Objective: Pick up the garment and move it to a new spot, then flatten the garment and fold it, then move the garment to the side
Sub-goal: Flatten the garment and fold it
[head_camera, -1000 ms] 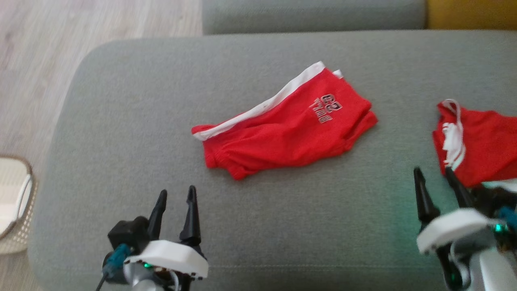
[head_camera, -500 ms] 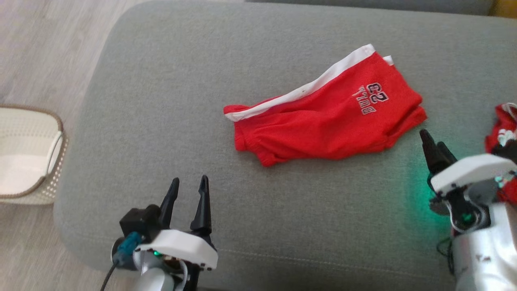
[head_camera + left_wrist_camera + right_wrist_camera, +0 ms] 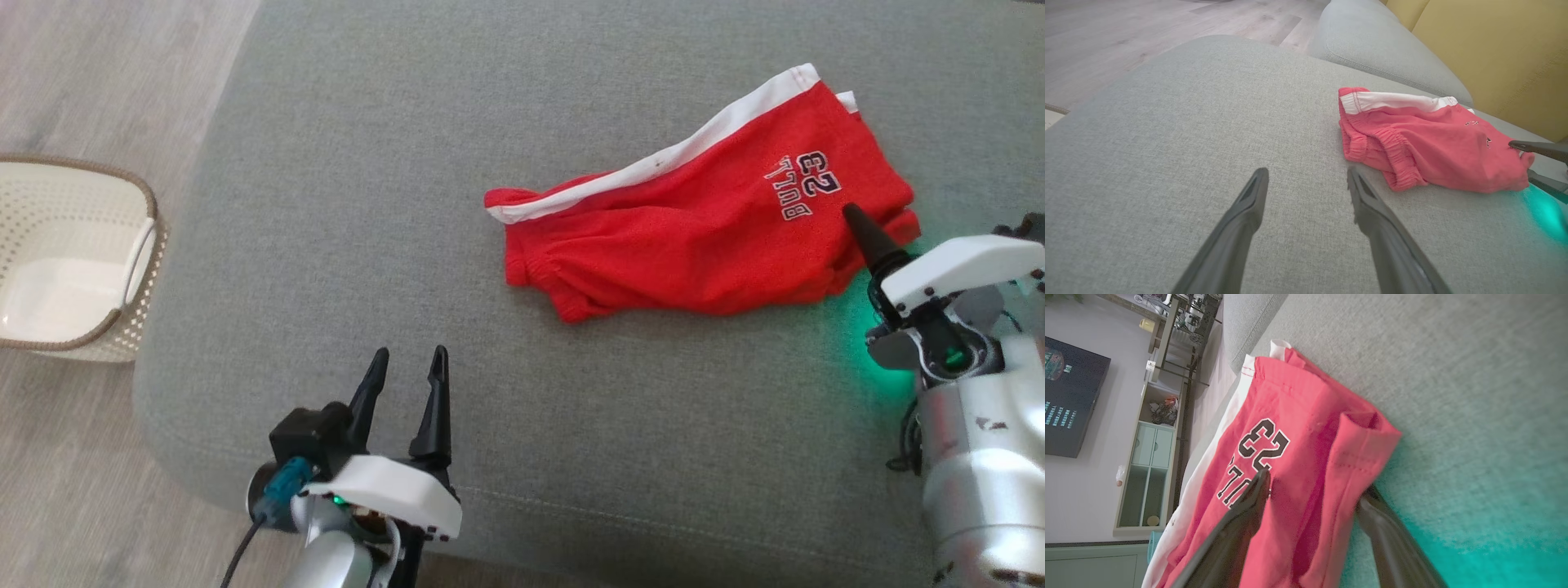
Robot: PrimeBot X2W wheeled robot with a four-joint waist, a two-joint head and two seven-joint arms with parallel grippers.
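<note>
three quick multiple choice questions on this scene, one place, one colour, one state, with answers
1. Where is the basket? A on the floor, left of the cushion; B on the cushion; C on a chair.
2. What colour is the stripe on the red shorts? A blue; B white; C yellow.
3. How is the right pincer? A shut, away from the shorts; B shut on the basket; C open, fingers astride the shorts' edge.
Answers: 1 A, the head view shows it on the wood floor; 2 B, a white band runs along the side; 3 C, one finger lies over the cloth, the other beside it.
</note>
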